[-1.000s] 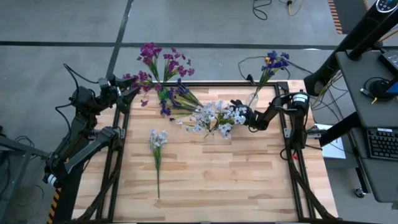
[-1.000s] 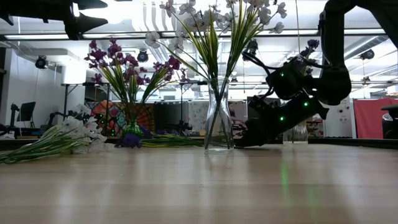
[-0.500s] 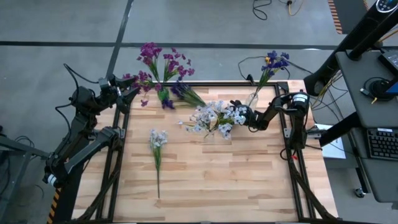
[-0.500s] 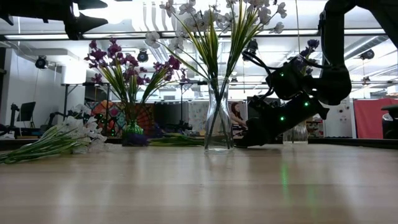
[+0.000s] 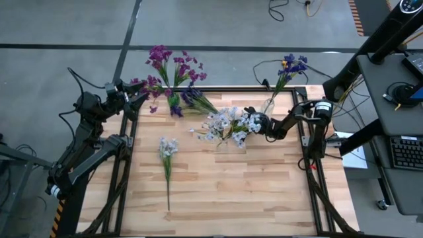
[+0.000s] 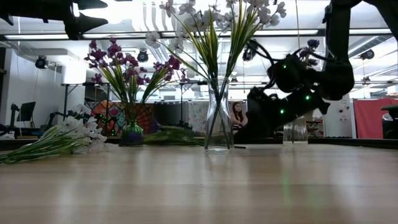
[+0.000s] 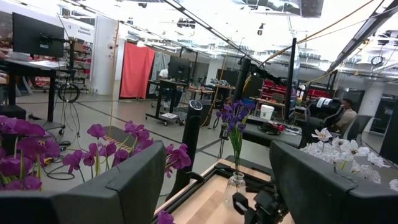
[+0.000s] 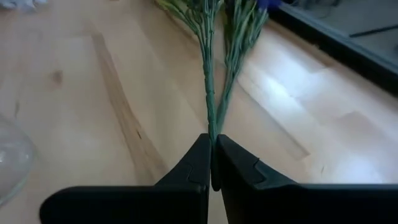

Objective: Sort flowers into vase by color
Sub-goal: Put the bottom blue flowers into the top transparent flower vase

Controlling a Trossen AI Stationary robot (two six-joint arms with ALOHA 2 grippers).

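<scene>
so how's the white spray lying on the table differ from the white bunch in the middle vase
The white spray lies flat on the wood, a single stem on its own; the white bunch stands upright in the clear glass vase, many stems fanning out. Both have pale white blossoms on green stems.

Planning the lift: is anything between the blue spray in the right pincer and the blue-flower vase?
Yes. The white-flower vase stands beside the right pincer, its blossoms spreading above the stem of the held blue spray; the blue-flower vase sits beyond.
</scene>
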